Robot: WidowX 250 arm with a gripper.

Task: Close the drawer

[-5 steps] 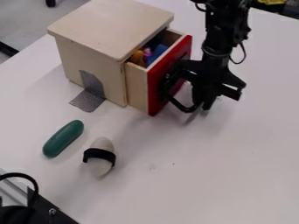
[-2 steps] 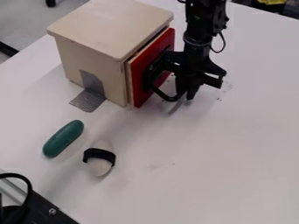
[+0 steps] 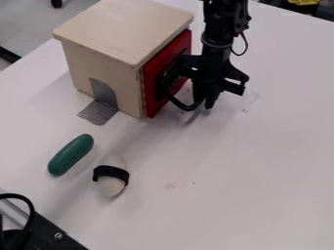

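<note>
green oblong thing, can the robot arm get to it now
Probably yes: the green oblong thing lies uncovered on the table, though the gripper, at the red drawer front, would need to pass the wooden box's near corner; full reach is unclear.

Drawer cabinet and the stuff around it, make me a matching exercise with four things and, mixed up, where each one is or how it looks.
Things:
1. Drawer front
2. Tool
3. Green object
4. Grey tape

Places and looks:
A. Long and rounded, lying near a pale object with a black band
B. Runs from the cabinet's side onto the table
C. Red, flush or nearly flush with the cabinet
D. Hanging down at the cabinet's red side

Right pairs: 1-C, 2-D, 3-A, 4-B
</note>
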